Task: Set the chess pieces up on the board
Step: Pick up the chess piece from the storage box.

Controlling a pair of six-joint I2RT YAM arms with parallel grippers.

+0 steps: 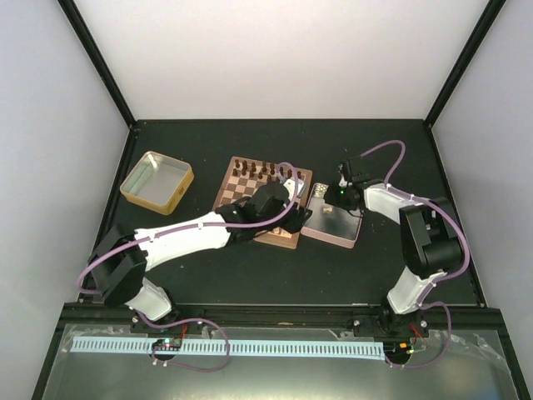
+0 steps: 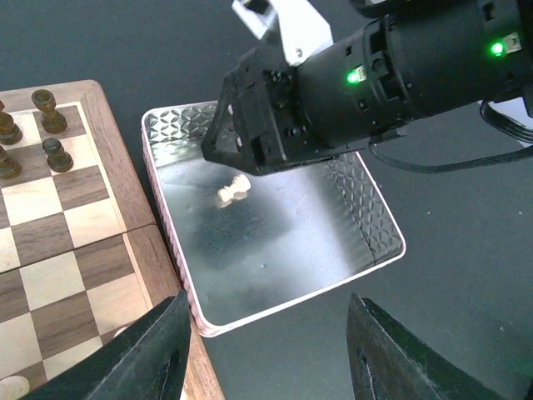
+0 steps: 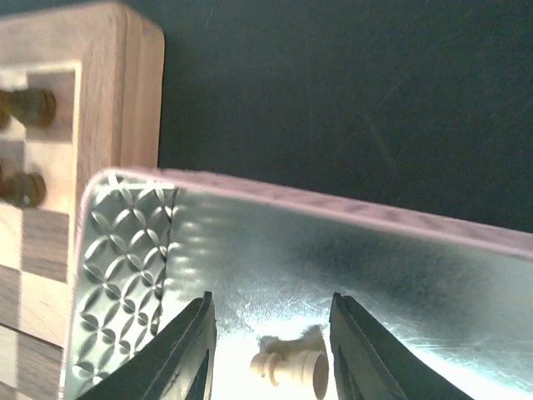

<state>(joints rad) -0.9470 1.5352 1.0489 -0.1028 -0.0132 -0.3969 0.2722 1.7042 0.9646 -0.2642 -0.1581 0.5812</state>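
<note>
Dark men (image 1: pixel 260 169) fill the board's (image 1: pixel 241 190) far rows. One tan pawn (image 2: pixel 233 191) lies in the tin (image 2: pixel 383 227), left of centre. The right gripper (image 3: pixel 268 358) hovers over it, fingers apart. The left gripper (image 2: pixel 262 350) is spread, empty.

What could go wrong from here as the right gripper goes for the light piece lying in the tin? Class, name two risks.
1. The light piece lies on its side on the shiny tin floor, between the fingers of the open right gripper. Closing could squirt it away or grip it crooked.
2. The left gripper hovers open by the same tin, so the arms could collide.
</note>
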